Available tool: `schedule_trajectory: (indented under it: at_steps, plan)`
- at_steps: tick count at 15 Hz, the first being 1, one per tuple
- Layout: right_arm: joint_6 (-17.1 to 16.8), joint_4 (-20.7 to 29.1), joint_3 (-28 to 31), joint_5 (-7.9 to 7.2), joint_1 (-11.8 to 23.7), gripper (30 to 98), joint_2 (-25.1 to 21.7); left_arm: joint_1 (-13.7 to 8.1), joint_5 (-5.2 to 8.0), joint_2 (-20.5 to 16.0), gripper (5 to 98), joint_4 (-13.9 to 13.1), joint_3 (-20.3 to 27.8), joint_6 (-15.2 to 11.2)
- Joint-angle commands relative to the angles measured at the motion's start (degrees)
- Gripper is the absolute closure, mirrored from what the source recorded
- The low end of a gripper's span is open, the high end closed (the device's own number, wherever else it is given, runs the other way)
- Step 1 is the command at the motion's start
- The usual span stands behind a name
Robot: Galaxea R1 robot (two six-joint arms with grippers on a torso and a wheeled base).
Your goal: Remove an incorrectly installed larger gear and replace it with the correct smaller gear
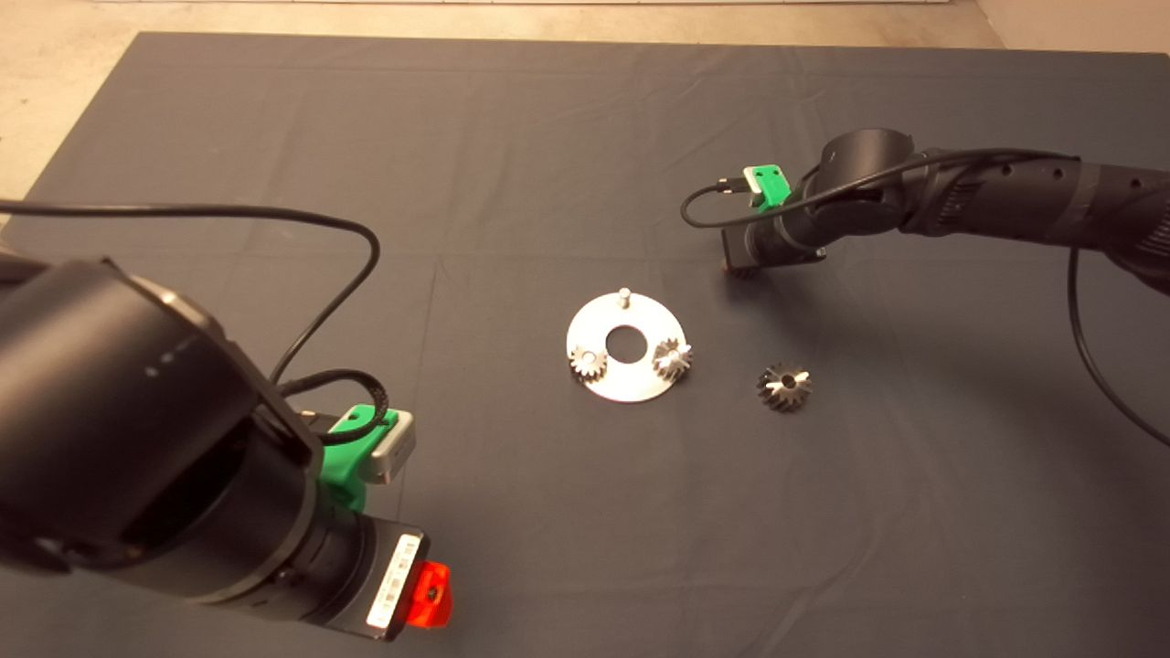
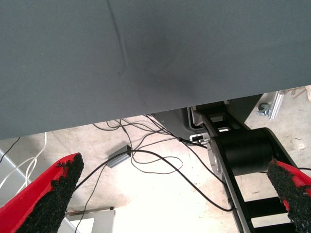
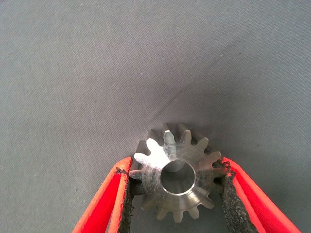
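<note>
Dark mat, creased, covers most of the head view; pale floor shows past its far edge. Round metal plate with centre hole lies mid-mat, thin pin upright on its far rim. Two small gears sit on the plate: one at the near-left rim, one at the right rim. Left wrist view: floor beyond the mat edge, loose cables and a small grey box lying between the two fingers.
</note>
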Motion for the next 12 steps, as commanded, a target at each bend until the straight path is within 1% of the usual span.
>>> schedule_trajectory:
  at_steps: [1, 2, 3, 4, 5, 8, 10, 12]
  plan:
    - [-1.2, -0.79, 3.96, -0.83, 3.13, 87.5, -0.01, -0.4, 7.57, 0.05, 5.4, -1.17, 0.85, -0.23]
    - [-1.29, -0.26, 6.32, -2.05, 4.02, 87.7, -0.1, -0.4, 7.57, 0.05, 5.4, -1.17, 0.85, -0.23]
    - [-1.29, 0.27, 8.5, -3.96, 4.35, 87.8, -0.02, -0.4, 7.57, 0.05, 5.4, -1.17, 0.85, -0.23]
    - [-1.2, 0.55, 9.63, -5.36, 4.75, 87.9, 0.36, -0.4, 7.57, 0.05, 5.4, -1.17, 0.85, -0.23]
    - [-1.2, 1.15, 10.84, -6.28, 4.91, 88.0, 0.6, -0.4, 7.57, 0.05, 5.4, -1.17, 0.84, -0.23]
    - [-1.2, 4.65, 11.87, -6.37, 6.4, 88.0, 0.95, -0.4, 7.57, 0.05, 5.4, -1.17, 0.85, -0.23]
    - [-1.29, 6.18, 11.87, -6.46, 7.45, 88.1, 2.41, -0.4, 7.57, 0.14, 5.4, -1.17, 0.85, -0.23]
    - [-1.38, 7.19, 11.72, -6.9, 8.24, 88.1, 3.92, -0.4, 7.57, 0.14, 5.4, -1.17, 0.85, -0.23]
